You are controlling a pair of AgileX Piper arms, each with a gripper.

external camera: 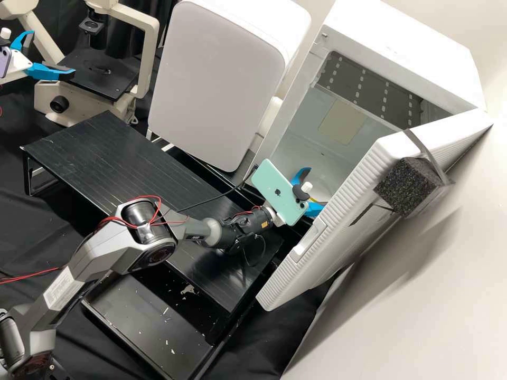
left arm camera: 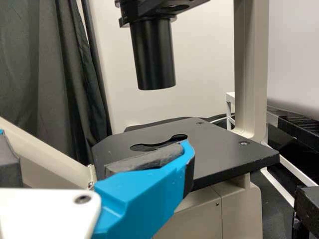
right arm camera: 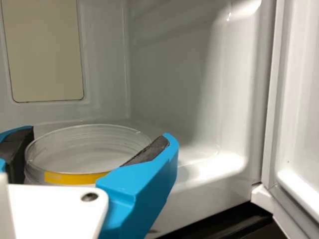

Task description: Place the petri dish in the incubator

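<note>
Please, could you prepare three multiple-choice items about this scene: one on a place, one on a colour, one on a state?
1. Where is the petri dish?
A. On the microscope stage
B. Between the fingers of the right gripper
C. Between the fingers of the left gripper

2. What colour is the band on the dish?
A. Yellow
B. Red
C. Green

3. How is the door of the incubator?
A. Shut
B. Taken off
C. Open

1: B, the right wrist view shows the dish with a blue finger at each side.
2: A, the strip on the dish's side wall is yellow in that view.
3: C, in the high view the door is swung out and the white interior shows.
</note>
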